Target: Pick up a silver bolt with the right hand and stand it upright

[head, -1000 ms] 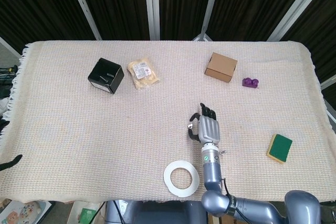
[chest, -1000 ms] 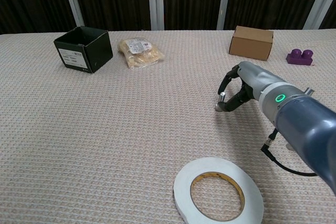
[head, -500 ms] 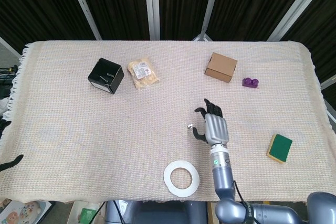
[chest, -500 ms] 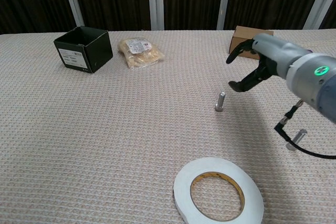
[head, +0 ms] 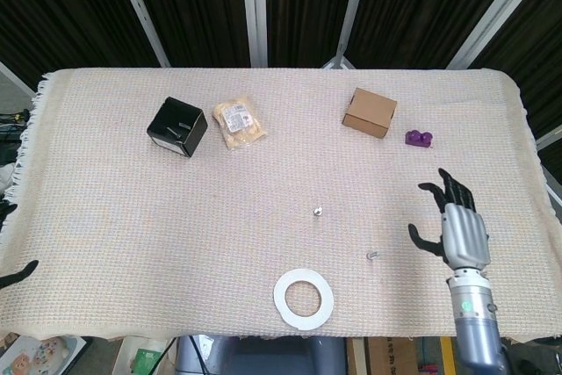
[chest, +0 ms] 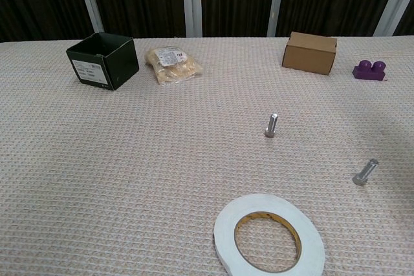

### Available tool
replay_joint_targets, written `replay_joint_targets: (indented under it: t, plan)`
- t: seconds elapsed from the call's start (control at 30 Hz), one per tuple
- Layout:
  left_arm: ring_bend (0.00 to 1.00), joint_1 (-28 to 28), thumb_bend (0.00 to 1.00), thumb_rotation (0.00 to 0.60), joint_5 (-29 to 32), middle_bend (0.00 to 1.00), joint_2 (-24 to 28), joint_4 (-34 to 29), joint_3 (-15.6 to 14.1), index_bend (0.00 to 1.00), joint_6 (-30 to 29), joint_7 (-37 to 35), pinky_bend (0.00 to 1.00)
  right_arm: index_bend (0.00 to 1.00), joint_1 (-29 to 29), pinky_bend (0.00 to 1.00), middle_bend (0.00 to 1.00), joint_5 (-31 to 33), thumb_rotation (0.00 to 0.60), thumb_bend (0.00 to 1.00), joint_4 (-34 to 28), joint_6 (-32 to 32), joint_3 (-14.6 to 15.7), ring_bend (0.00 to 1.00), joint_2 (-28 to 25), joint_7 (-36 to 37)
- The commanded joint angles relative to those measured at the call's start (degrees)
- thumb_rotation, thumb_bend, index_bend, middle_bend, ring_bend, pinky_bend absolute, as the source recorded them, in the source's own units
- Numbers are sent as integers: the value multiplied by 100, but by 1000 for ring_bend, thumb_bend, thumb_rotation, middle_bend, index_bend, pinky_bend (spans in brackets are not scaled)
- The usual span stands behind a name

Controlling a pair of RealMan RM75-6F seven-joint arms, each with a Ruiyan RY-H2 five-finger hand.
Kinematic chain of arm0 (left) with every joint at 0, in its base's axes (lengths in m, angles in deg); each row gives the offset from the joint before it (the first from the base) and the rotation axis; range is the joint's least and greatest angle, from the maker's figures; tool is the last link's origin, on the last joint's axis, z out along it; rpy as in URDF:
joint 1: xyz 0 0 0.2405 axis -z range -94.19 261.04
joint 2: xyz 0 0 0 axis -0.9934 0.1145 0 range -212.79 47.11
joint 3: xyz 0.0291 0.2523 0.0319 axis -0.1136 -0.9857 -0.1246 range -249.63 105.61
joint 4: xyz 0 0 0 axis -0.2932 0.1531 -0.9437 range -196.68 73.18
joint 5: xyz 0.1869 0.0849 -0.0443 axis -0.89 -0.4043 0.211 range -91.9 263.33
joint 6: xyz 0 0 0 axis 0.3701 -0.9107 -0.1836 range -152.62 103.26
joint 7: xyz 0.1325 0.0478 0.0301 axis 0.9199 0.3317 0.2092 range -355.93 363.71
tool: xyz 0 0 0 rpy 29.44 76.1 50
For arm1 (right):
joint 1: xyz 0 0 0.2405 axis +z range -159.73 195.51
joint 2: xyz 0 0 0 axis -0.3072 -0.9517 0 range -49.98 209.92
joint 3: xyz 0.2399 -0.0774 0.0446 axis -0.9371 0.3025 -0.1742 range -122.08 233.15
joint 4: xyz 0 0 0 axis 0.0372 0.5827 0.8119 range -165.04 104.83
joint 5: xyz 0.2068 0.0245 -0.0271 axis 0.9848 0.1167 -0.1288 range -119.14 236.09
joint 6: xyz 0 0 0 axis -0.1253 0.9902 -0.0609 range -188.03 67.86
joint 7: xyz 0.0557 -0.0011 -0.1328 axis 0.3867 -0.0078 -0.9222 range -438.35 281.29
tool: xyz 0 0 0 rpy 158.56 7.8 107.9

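Dark curtains with pale metal posts close off the far side, and a cream woven cloth [head: 132, 217] covers the whole table in front of me. My right hand [head: 457, 227] hovers over the right part of the cloth near the front edge, fingers spread and slightly curled, holding nothing; it shows only in the head view, not in the chest view. My left hand is barely visible: only dark fingertips [head: 19, 271] show at the far left edge of the head view, one of them over the table, and I cannot tell how they are set.

One silver bolt [chest: 271, 125] stands upright on its head near the middle of the table, well apart from my right hand and to its left. A second silver bolt [chest: 365, 172] also stands upright on its head, nearer the front edge and closer to my hand, between the first bolt and my palm.

A roll of white tape [chest: 269, 235] lies flat at the front. Along the far side sit a black open box [chest: 103, 61], a clear bag of snacks [chest: 171, 63], a brown cardboard box [chest: 310, 52] and a purple brick [chest: 370, 70].
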Motion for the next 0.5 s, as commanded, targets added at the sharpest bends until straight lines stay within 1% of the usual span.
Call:
replay_joint_targets:
  t: [0.03, 0.13, 0.17, 0.23, 0.3, 0.4, 0.5]
  plan:
    - [7, -15, 147, 600, -11, 144, -6, -6, -2, 179, -32, 11, 48, 133, -559, 0, 0, -917, 600, 223, 301, -380, 642, 0, -581, 779]
    - [7, -37, 147, 600, -7, 144, -4, -7, 7, 179, -73, -16, 48, 91, -810, 0, 0, -1867, 600, 212, 838, -363, 1103, 0, -712, 1087]
    - [7, -45, 147, 600, 3, 143, -1, -4, 12, 179, -84, -33, 48, 84, -921, 0, 0, -2303, 600, 213, 1111, -273, 1264, 0, -718, 1302]
    - [7, -58, 147, 600, 15, 144, 4, -5, 18, 179, -99, -56, 48, 76, -1104, 0, 0, -2898, 600, 213, 1591, -4, 1458, 0, -665, 1569]
    - [7, -67, 147, 600, 3, 143, 5, -4, 14, 179, -113, -63, 48, 74, -1248, 0, 0, -3318, 600, 212, 2024, 256, 1590, 0, -579, 1685]
    - [7, -72, 147, 600, -27, 143, 0, -8, -6, 179, -113, -41, 48, 74, -1371, 0, 0, -3631, 600, 212, 2448, 420, 1734, 0, -494, 1568]
    - [7, -73, 147, 600, -60, 144, -7, -9, -17, 179, -123, -22, 48, 74, -1355, 0, 0, -3749, 600, 212, 2535, 323, 1810, 0, -516, 1482]
